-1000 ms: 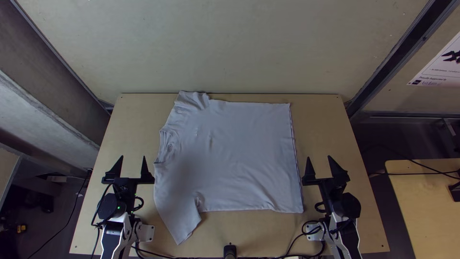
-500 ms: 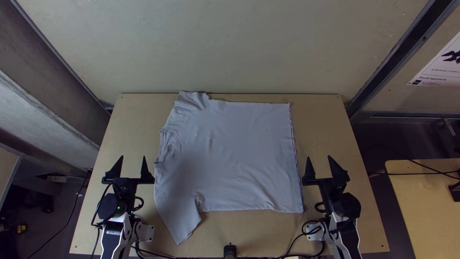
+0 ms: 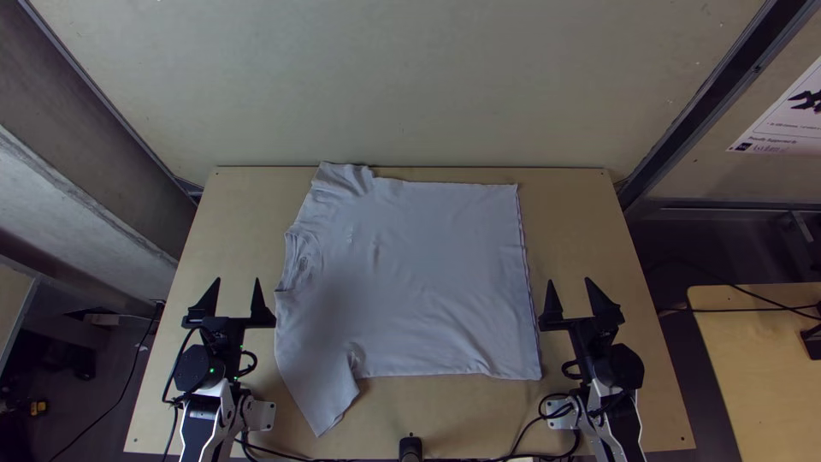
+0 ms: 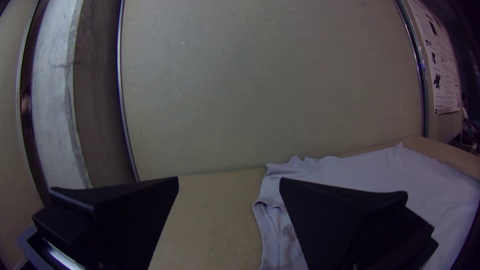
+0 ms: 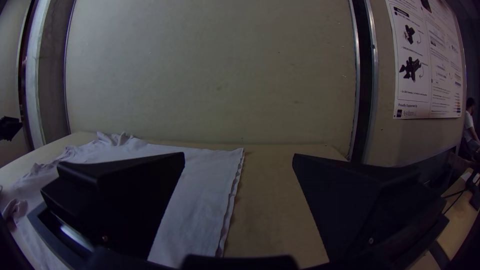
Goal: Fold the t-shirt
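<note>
A pale t-shirt (image 3: 419,274) lies spread on the table, its collar toward the left arm and its hem toward the right arm. One sleeve points to the back edge, the other to the near edge. My left gripper (image 3: 238,291) is open beside the collar side, touching no cloth. Open as well, my right gripper (image 3: 570,295) stands just beyond the hem. In the left wrist view the left gripper (image 4: 228,182) has the collar part of the t-shirt (image 4: 350,172) behind one finger. In the right wrist view the right gripper (image 5: 239,157) is near the hem of the t-shirt (image 5: 200,200).
The light wooden table (image 3: 590,222) has bare strips along both sides of the cloth. A pale wall panel (image 3: 410,85) rises behind its back edge. Black cables (image 3: 526,428) run along the near edge, by a small dark post (image 3: 410,447). Another table (image 3: 761,342) stands at the right.
</note>
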`<state>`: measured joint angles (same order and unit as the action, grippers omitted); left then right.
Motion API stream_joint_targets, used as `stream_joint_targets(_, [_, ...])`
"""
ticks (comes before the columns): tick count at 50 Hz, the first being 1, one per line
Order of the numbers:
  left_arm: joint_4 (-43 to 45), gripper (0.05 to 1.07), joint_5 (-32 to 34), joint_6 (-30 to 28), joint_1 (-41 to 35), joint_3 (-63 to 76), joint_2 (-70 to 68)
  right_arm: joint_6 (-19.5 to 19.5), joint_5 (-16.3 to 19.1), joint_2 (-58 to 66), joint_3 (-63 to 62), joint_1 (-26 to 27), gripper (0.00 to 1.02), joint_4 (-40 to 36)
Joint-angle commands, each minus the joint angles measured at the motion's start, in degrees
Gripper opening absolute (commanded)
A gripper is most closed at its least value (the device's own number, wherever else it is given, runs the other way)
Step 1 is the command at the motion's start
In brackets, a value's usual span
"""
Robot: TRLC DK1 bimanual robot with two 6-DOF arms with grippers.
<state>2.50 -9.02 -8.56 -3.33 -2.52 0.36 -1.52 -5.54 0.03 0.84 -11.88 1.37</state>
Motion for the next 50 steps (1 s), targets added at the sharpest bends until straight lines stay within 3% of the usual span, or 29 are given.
stream_joint_targets(1, [-0.83,1.02,0.49,1.26,-0.09,2.52,-0.36,-0.85,0.09,-0.21,-0.49,-0.34,0.99,-1.10])
stream_joint_targets(20, [-0.13,1.02,0.49,3.99,1.40,1.47,-0.45,-1.03,-0.44,-0.30,3.03,3.18,0.99,-0.66])
stream_joint_targets(29, [3.12,1.02,0.49,1.17,1.40,-1.43,0.78,-1.03,-0.44,0.76,9.97,-1.30,0.99,-4.00])
stream_joint_targets(50, [6.55,1.02,0.58,1.88,0.70,-32.02,33.65,-0.24,-0.35,25.54,32.12,-2.27,0.99,0.83])
